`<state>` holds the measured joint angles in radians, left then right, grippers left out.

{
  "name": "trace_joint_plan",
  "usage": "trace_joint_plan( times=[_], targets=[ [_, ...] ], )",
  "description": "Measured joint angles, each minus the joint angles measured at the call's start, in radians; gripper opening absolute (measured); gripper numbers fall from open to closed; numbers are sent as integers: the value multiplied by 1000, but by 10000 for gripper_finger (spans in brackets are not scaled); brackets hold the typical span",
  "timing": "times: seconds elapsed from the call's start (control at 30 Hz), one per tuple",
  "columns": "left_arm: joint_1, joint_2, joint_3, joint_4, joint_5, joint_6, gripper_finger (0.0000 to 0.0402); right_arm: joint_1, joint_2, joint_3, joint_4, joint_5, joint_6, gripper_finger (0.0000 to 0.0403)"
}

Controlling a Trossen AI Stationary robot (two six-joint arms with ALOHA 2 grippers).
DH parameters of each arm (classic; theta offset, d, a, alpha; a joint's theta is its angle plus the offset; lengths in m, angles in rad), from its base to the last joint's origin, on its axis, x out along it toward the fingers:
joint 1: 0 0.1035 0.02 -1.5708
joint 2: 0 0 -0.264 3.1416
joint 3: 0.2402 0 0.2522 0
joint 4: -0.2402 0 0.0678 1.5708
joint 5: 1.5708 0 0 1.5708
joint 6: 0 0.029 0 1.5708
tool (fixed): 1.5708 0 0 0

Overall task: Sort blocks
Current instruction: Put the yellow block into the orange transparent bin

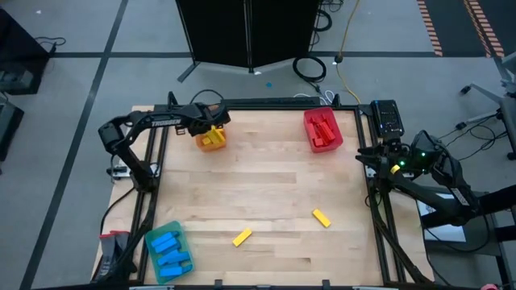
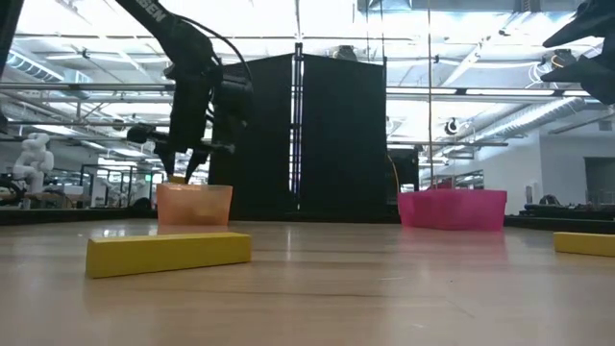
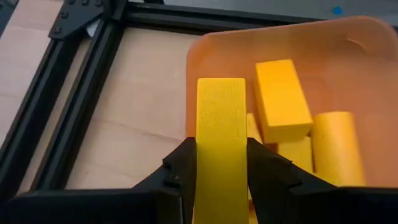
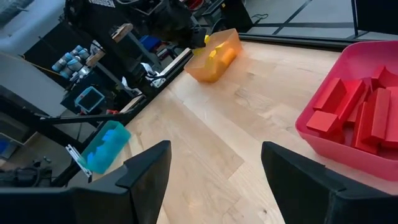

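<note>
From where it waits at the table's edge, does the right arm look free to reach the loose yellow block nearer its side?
Probably yes. The right gripper is open and empty, and only bare table lies between it and that yellow block. The red tray sits off that path.

I see a pale, wood-grained table [image 1: 266, 193] framed in black. The orange tray [image 3: 348, 56] holds yellow blocks [image 3: 283, 99], and my dark left claw [image 3: 221, 163] pinches another yellow block [image 3: 221, 143]. The red tray [image 1: 323, 130] carries red blocks [image 4: 360, 112]; the teal tray [image 1: 168, 250] carries blue blocks [image 1: 167, 242]. Two yellow blocks [image 1: 242, 237] lie loose on the wood.
</note>
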<state>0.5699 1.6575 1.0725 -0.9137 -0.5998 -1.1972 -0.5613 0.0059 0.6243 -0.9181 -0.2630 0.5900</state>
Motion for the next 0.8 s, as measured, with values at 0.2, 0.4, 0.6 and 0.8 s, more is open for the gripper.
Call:
trace_joint_plan(
  times=[0.2,0.4,0.6,0.8],
  targets=[
    [23,2,0,58,10,2,110,0,0,0,0,0,0,249],
    [38,2,0,79,41,7,110,0,0,0,0,0,0,249],
    [37,3,0,89,38,8,129,0,0,0,0,0,0,249],
    [38,3,0,96,45,66,189,0,0,0,0,0,0,249]
  ],
)
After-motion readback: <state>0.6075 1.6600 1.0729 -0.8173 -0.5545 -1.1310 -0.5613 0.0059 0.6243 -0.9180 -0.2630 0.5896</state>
